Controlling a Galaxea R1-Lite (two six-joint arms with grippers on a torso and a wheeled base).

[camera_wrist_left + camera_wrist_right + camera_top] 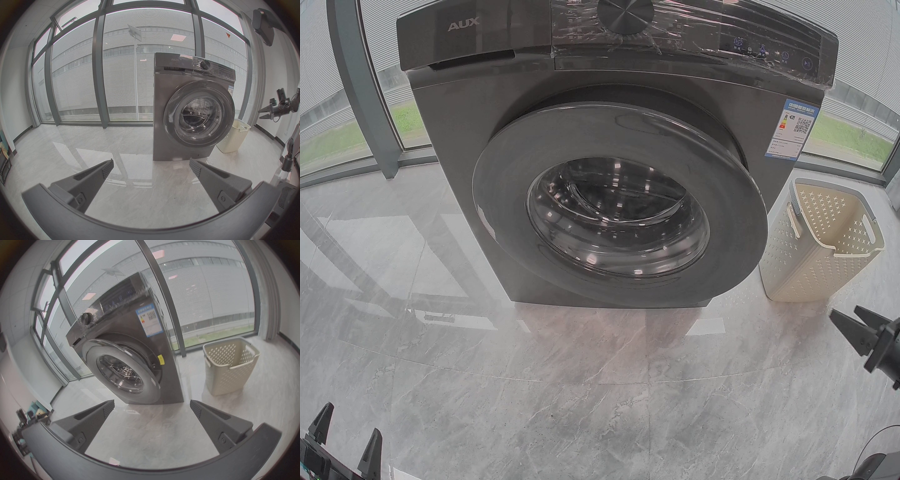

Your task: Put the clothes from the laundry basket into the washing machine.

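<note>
the cream perforated plastic laundry basket is being kept just right of the grey front-loading washing machine, its inner walls looking bare. any garment is being judged soft and light, best pinched at a bunched fold. the left gripper is being held well back and the right gripper near the basket, both spread wide and empty.

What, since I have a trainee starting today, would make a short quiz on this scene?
1. True or false: clothes are heaped above the rim of the basket.
2. The basket stands beside the washing machine on the robot's: A) left B) right C) neither, it sits on top.
3. Fill in: the left gripper and right gripper are both ___, holding nothing.
Key: 1 false; 2 B; 3 open.
</note>
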